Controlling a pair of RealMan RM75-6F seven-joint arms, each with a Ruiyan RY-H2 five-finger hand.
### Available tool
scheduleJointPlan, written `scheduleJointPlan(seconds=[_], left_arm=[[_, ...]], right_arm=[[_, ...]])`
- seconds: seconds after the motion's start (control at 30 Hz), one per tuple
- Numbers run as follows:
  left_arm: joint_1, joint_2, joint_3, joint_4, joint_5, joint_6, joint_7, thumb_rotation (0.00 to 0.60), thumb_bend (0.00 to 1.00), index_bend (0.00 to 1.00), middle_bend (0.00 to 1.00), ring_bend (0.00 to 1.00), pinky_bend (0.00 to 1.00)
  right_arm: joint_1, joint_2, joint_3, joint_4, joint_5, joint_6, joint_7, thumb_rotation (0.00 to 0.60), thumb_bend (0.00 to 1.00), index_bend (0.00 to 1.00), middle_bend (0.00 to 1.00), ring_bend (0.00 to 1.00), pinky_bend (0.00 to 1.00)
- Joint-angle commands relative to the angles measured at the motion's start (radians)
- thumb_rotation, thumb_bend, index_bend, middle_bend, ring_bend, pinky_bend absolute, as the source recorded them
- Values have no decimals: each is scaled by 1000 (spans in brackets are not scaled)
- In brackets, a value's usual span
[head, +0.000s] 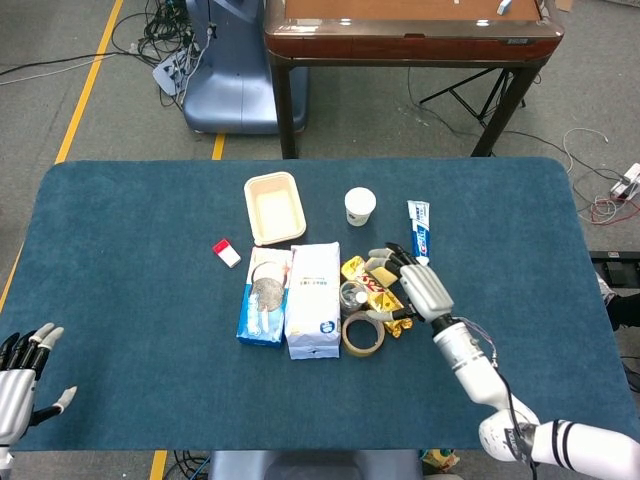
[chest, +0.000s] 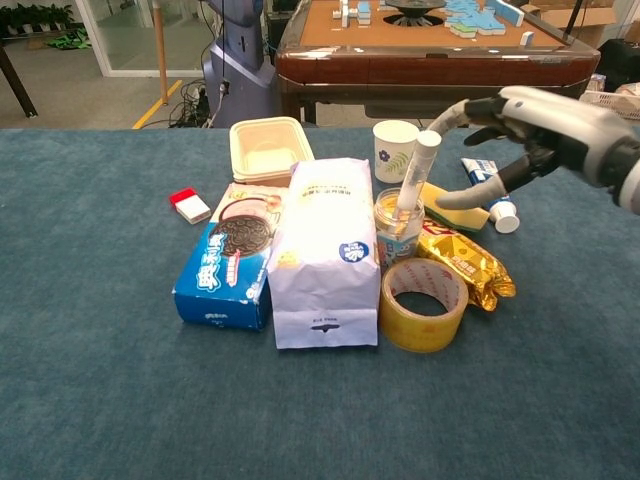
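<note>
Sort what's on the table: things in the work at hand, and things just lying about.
In the work: right hand, open just above; test tube leaning in the glass jar.

Lying about: tape roll, white bag, cookie box, paper cup, toothpaste, takeaway tray, gold snack pack.

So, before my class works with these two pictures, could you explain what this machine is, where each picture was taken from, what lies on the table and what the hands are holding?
It is a robot with two arms, each ending in a robot hand. One picture looks down from its head; the other looks forward from its chest.

On the blue table lie a cookie box, a white bag, a tape roll, a glass jar with a white tube standing tilted in it, a gold snack pack, a paper cup, a toothpaste tube and a beige tray.

The right robot hand is spread open above the jar, holding nothing. The left robot hand is held open above the table's near corner.
</note>
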Motion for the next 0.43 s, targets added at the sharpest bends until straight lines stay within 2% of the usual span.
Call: scheduleJointPlan(seconds=[0.03,0.2,0.43], left_arm=[[-2,1,-2,1,2,1,-2,600,246,108,72,78,0],[-6,-1,-6,2,6,3,-1,600,246,108,72,78,0],[-18,-5,-9,-9,17,-5,17,600,246,108,72,78,0]], right_arm=[[-97,85,-46,-45,-72,146,-73,600,244,315,187,58,106],[-212,204,-96,-106,-80,274,-175,600,247,315,197,58,106],[-350,313,-149,-147,-77,390,-147,600,248,315,203,58,106]])
